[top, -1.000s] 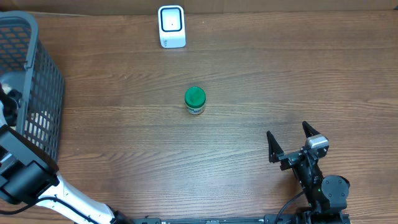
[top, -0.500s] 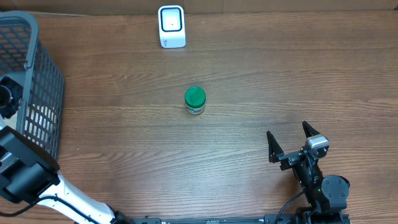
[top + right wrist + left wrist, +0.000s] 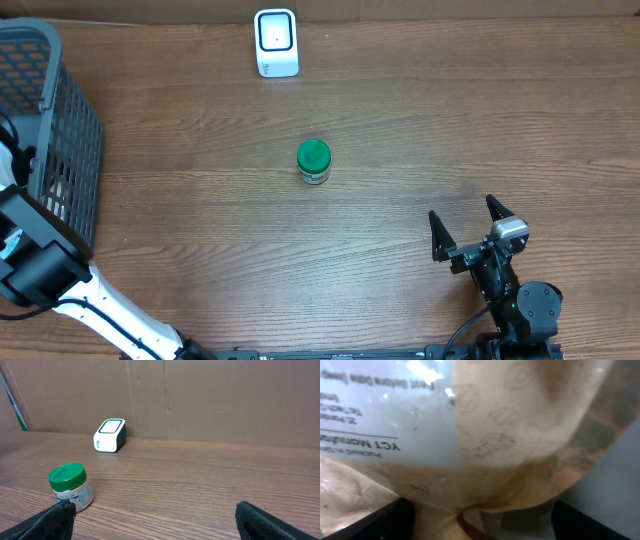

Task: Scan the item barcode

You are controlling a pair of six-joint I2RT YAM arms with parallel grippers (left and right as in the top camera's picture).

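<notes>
right now the left arm (image 3: 45,275) reaches in from the left edge of the table (image 3: 450,120) towards the dark mesh basket (image 3: 60,110), and the overhead view shows its gripper only in part. in the left wrist view the left gripper (image 3: 480,505) has its two dark fingers (image 3: 370,522) out at the bottom corners of the frame, so the jaws stand wide apart. a packet (image 3: 485,435) fills almost the whole view just beyond them. it is a crinkled brownish film with a pale label panel carrying small printed text that is too blurred to read. whether the fingers touch the packet cannot be told, and no barcode can be made out on it.

the right gripper (image 3: 461,212) is held well above the near right of the table, its jaws spread wide with nothing between them.

the jar (image 3: 314,161), with a green lid and a pale label, stands upright near the middle of the table, touched by neither arm. the white scanner (image 3: 276,42), with its dark window, stands at the far edge in front of the cardboard wall (image 3: 210,395). it is well apart from the jar and slightly to the jar's left in the overhead view.
</notes>
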